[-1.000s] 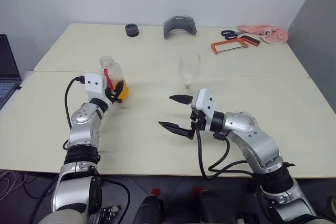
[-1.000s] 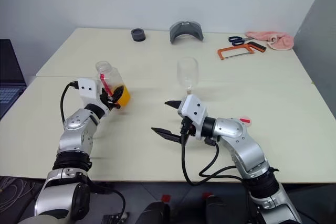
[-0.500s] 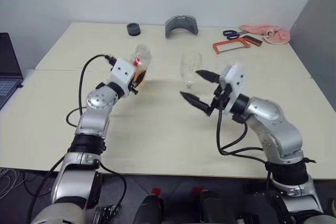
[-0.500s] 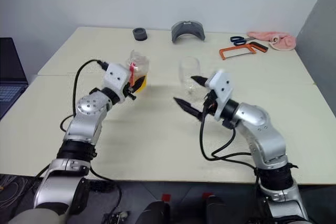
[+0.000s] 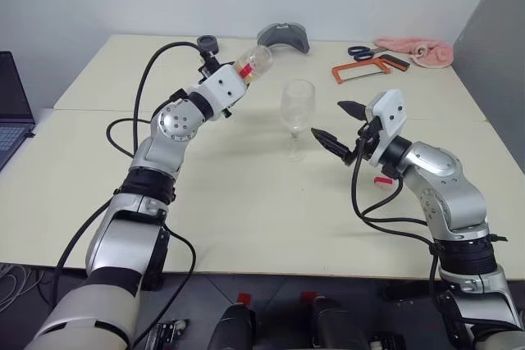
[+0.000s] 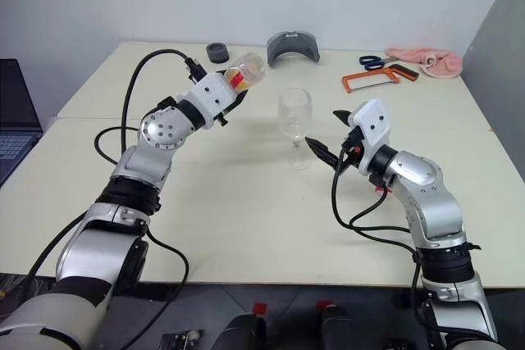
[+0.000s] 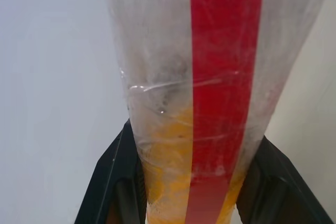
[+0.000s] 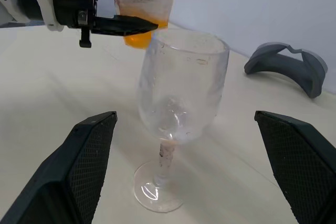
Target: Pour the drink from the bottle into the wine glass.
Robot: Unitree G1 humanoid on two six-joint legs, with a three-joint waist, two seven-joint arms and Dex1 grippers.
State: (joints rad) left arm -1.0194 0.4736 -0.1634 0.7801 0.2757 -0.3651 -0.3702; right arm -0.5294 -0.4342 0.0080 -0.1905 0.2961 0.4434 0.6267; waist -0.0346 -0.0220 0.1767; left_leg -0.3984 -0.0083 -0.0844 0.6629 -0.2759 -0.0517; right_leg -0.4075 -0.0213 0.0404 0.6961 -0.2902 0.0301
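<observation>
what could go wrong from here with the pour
1. The bottle in the left gripper is tilted, but its mouth is off to the side of the wine glass, so the drink could land on the table.
2. The glass stands free; the right gripper is open beside it, not holding. A nudge from either arm might tip it.
3. The glass rim is narrow, so a fast pour may splash over.

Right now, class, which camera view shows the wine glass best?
The right wrist view: the wine glass stands close, bowl, stem and foot all plain. Both eye views show it small and whole on the table. The left wrist view gives the bottle instead.
</observation>
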